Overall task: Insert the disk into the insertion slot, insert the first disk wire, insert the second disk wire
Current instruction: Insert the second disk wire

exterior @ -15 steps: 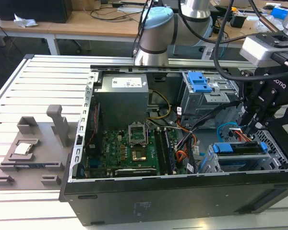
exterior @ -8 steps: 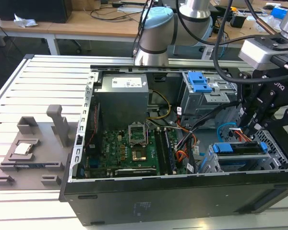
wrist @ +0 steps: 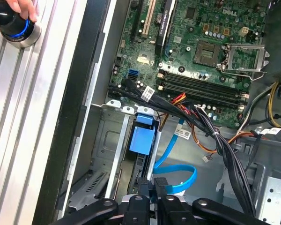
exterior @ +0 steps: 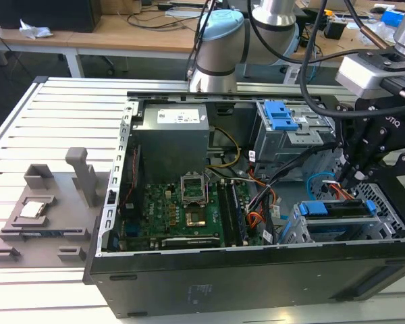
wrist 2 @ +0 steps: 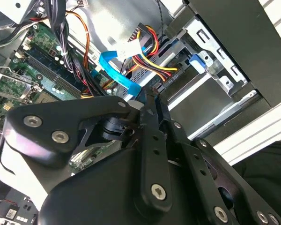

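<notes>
Nearest: gripper (wrist: 153, 184) down inside the open case (exterior: 256, 270), jaws clenched on the black plug that ends the blue disk wire (wrist: 178, 174). The wire loops loose beside the fingers. The plug tip is at the rear edge of the disk (exterior: 341, 209); touching or just short, cannot tell.

The disk sits in the insertion slot (exterior: 295, 231), its blue carrier showing along the cage's top. Tight here: the case side wall is just beside the cage on the exterior view's right, and a red, yellow and black cable bundle (wrist 2: 152, 58) crowds the same rear edge.

There is an open pocket between the slot and the taller cage (exterior: 290, 138), crossed by cables. Beyond, the motherboard (exterior: 182, 202) lies flat and uncovered, with the power supply (exterior: 172, 131) behind it.

Farthest, on the slatted table (exterior: 27, 135), a grey fixture (exterior: 47, 209) stands right beside the case. In the first wrist view a hand (wrist: 21, 7) rests on a round black knob (wrist: 11, 26).
</notes>
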Robot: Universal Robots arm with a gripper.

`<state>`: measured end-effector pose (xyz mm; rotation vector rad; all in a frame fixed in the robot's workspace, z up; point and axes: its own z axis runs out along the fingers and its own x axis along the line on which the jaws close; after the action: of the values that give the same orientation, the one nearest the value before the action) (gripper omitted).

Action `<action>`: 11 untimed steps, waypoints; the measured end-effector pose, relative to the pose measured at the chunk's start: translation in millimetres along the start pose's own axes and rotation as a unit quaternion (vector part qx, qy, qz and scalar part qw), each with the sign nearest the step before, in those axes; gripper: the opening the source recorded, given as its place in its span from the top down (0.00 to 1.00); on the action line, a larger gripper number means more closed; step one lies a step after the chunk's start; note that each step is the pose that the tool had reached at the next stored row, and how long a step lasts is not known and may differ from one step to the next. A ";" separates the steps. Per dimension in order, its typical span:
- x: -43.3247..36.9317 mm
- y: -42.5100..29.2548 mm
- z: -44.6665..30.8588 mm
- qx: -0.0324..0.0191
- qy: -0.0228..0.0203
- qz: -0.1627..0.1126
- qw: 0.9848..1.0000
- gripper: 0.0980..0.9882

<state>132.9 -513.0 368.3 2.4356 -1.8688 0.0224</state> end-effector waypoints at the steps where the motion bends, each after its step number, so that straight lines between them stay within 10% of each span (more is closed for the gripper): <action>1: 2.3 0.6 0.3 0.000 0.000 0.000 1.000 0.93; 4: 15.8 4.5 4.7 0.000 0.000 0.000 1.000 0.93; 11: 15.9 4.1 17.1 -0.003 -0.003 0.056 0.998 0.93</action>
<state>132.5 -530.5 352.3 2.3267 -2.0016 0.0162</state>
